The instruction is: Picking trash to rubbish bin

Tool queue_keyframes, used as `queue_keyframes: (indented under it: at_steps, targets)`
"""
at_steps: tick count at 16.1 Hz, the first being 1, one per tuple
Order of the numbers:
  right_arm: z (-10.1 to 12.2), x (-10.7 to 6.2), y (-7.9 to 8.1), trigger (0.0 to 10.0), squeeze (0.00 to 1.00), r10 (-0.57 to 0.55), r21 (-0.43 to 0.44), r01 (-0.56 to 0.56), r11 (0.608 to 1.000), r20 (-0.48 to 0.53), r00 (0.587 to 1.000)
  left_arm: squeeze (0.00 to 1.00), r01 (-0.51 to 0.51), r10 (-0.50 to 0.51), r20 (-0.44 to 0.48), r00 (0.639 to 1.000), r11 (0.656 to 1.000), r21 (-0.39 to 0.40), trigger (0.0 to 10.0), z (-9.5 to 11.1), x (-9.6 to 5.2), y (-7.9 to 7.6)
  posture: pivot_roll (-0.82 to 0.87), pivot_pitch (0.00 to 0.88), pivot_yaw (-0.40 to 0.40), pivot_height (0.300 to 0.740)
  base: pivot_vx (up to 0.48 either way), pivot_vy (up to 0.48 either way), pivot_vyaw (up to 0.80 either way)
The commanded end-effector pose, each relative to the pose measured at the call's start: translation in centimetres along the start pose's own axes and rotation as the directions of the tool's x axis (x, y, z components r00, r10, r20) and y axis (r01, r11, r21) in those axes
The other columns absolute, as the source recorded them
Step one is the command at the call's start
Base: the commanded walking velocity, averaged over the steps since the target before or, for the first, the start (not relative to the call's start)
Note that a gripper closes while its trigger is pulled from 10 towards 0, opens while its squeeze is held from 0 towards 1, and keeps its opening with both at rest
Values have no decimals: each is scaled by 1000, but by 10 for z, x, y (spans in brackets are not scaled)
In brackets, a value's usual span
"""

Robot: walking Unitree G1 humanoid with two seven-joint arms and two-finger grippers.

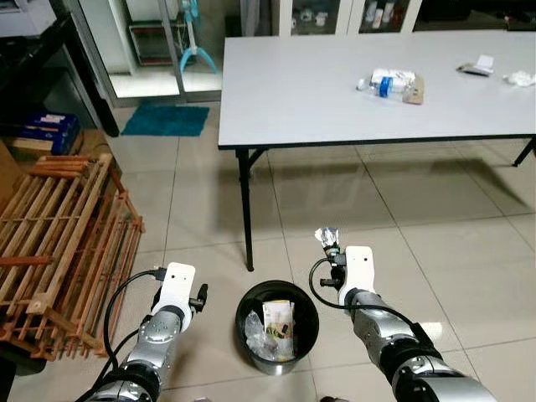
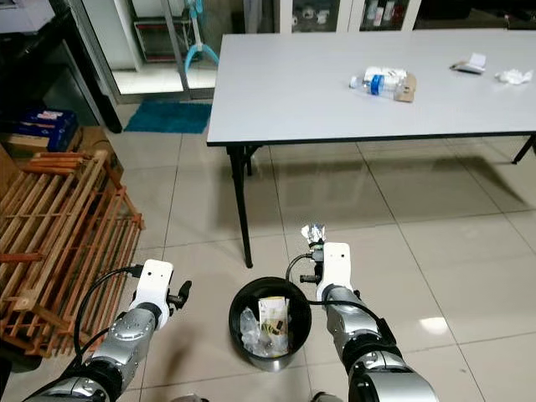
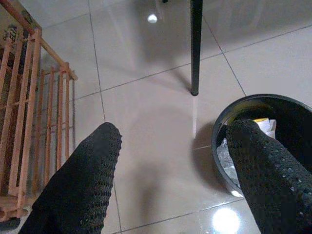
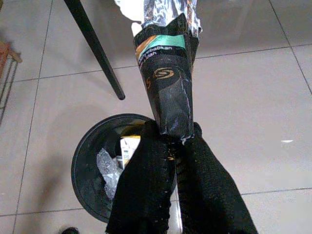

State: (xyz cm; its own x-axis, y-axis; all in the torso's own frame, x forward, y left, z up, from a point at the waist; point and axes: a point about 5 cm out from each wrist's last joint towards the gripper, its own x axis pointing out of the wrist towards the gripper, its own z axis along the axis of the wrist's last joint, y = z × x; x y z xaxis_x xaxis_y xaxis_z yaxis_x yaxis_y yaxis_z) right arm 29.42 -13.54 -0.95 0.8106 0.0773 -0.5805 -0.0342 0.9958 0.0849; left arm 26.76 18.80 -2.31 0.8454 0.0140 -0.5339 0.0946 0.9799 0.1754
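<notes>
Tiled room of a home or small office. Ahead of the right gripper [image 1: 327, 242] stands a long white-topped table with black metal legs [image 1: 335, 109]; glass-fronted cabinets [image 1: 335, 15] line the wall beyond. A slatted wooden rack [image 1: 63, 243] lies beside the left gripper [image 3: 170, 180], a teal floor mat [image 1: 167, 120] farther off, near a doorway.

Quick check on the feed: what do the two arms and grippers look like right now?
Both arms are silver, jointed metal, each ending in a white wrist block with a looping black cable. The left gripper and right gripper each have two long black fingers with a dimpled, knit-like texture.
</notes>
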Motion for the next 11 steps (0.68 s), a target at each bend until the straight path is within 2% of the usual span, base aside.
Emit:
queue_keyframes:
  at_steps: [1,7,11]
  targets:
    - [-2,1,7,10000,0,29,-25,-30,999,-23,999,0,-5,5,-20,1000,1000,13,10000,-5,-1,1,30,70,26,740,0,0,0]
    - [3,3,29,10000,0,119,-102,-123,987,-37,992,0,-14,15,-26,1000,1000,25,10000,-6,-2,5,37,78,31,740,0,0,0]
    - [-8,1,57,10000,0,232,-140,-256,956,-166,958,0,-6,8,-34,999,999,35,10000,-7,-2,4,47,81,35,740,0,0,0]
